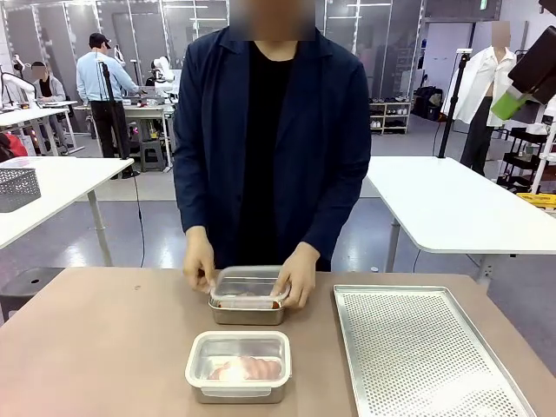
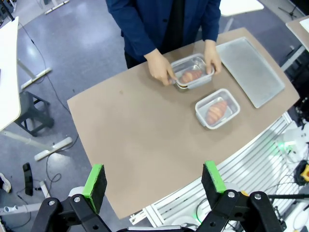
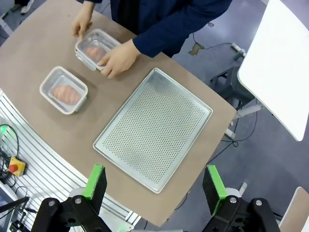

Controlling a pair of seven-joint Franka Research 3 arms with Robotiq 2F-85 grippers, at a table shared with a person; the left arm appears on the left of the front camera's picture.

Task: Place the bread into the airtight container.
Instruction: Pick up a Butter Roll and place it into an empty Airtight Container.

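Two metal airtight containers are set on the brown table. The near container (image 1: 238, 367) is closed under a clear lid, bread (image 1: 247, 369) visible inside. The far container (image 1: 248, 298), also holding bread (image 2: 191, 76), is gripped at both ends.

Both grippers hang high above the table with their green-padded fingers spread wide and nothing between them, the left gripper (image 2: 154, 186) and the right gripper (image 3: 155, 186) alike, while the person's two hands (image 1: 199, 259) (image 1: 300, 274) rest low, palms curled inward toward each other.
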